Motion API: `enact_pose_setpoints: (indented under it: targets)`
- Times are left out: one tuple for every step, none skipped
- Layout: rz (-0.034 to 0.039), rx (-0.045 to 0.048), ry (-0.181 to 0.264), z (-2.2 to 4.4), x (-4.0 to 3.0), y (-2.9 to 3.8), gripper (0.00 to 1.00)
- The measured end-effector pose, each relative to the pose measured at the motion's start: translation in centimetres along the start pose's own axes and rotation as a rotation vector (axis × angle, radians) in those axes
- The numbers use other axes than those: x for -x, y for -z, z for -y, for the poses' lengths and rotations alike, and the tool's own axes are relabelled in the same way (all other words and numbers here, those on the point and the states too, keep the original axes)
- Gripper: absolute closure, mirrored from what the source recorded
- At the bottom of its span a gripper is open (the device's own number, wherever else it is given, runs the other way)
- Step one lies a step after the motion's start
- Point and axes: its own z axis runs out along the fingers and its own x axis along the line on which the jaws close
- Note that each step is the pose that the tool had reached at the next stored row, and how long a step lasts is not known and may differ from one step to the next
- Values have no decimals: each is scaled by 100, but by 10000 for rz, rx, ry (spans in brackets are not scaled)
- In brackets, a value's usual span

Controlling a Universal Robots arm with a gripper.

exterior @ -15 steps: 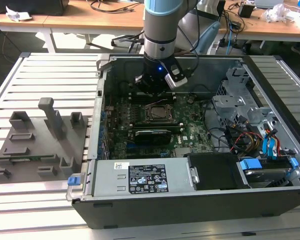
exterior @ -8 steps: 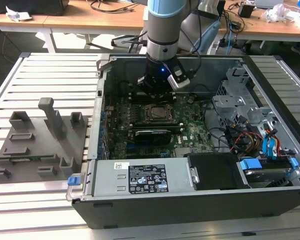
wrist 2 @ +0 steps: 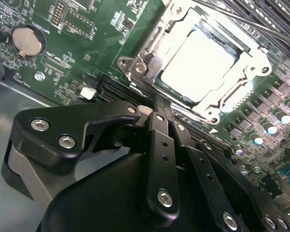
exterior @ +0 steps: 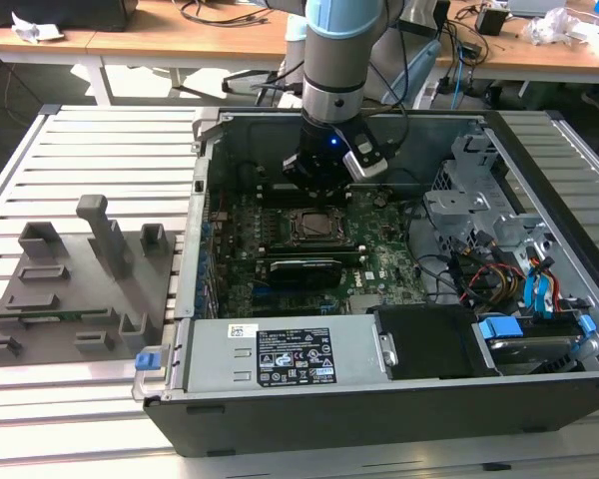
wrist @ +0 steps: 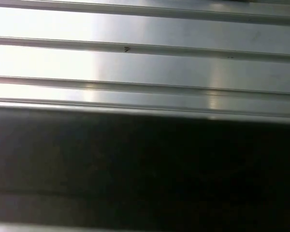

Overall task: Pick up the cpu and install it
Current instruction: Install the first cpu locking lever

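Cpu sits seated in the motherboard socket frame, silvery top plate up, inside the open computer case; also seen in the exterior view. Gripper hangs just beside the socket frame, fingers pressed together, holding nothing. Green motherboard surrounds the socket frame, coin battery well apart from it. Case rests on the slatted metal surface; grey fixture lies beside the case.

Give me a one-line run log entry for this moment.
cpu: seated in motherboard socket | tool: fingers together, holding nothing, just beside socket | arm: over open PC case
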Motion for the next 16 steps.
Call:
enact_pose_setpoints:
  targets:
    - [-1,-10,0,2,23,-7,89]
    - [-4,-18,0,3,33,-10,89]
    - [-5,-25,0,3,40,-13,89]
    - [-6,-31,0,4,47,-15,89]
    - [-5,-37,0,5,53,-19,89]
    - [-5,-43,0,5,59,-23,89]
    - [-4,-47,1,5,64,-27,89]
    - [4,-30,3,2,76,-43,89]
    - [-6,-48,0,6,78,-55,89]
    - [-7,-47,-1,8,77,-58,89]
    - [-6,-44,0,8,77,-59,89]
    - [-4,-47,0,6,78,-60,89]
    - [1,-91,1,5,79,-60,89]
    - [-2,-302,6,0,81,-45,89]
    - [-15,-505,10,6,79,-8,89]
    - [-19,-555,10,5,79,4,89]
